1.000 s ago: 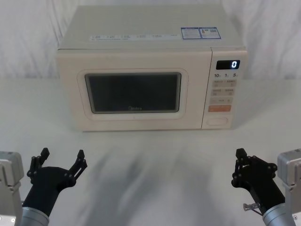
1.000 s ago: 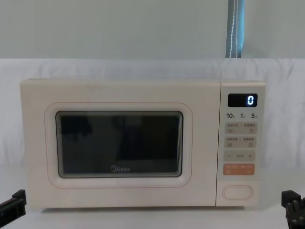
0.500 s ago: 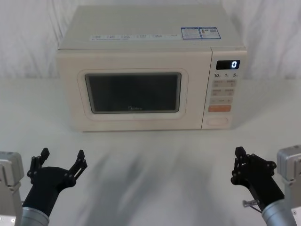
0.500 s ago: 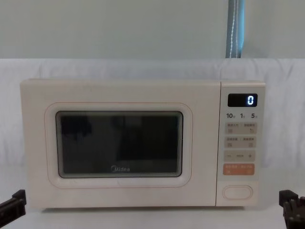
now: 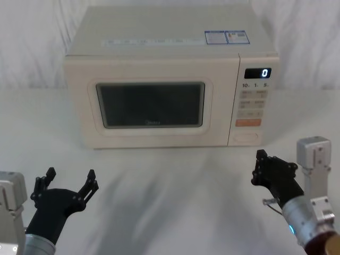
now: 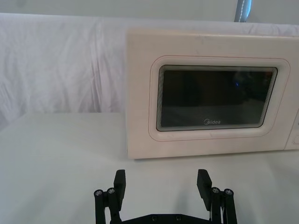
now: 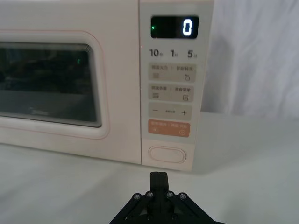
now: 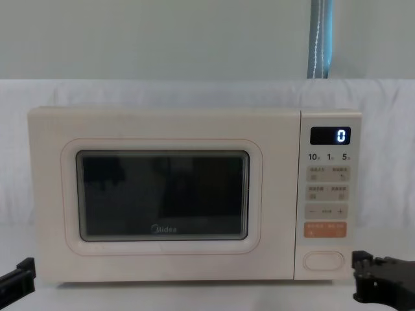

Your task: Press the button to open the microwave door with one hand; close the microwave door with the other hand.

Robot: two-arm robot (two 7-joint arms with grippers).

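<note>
While empty, right end effector point(image 7: 158, 176) closed.

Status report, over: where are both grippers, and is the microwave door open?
Right gripper shut, in front of the button, not touching. Left gripper open, low at the table's near edge. Microwave door closed. Nothing in the way.

The right gripper point(image 7: 159, 176) sits low in front of the microwave's control panel point(image 7: 172, 84), its 2 fingers pressed together into a single black tip just short of the button point(image 7: 167, 154) and not touching it. Above that wide cream oval are an orange key point(image 7: 169, 128), rows of small beige keys point(image 7: 171, 91) and a dark display point(image 7: 174, 27) reading 0. Beside the panel, the microwave door point(image 7: 70, 84) lies flush with its dark window.
</note>
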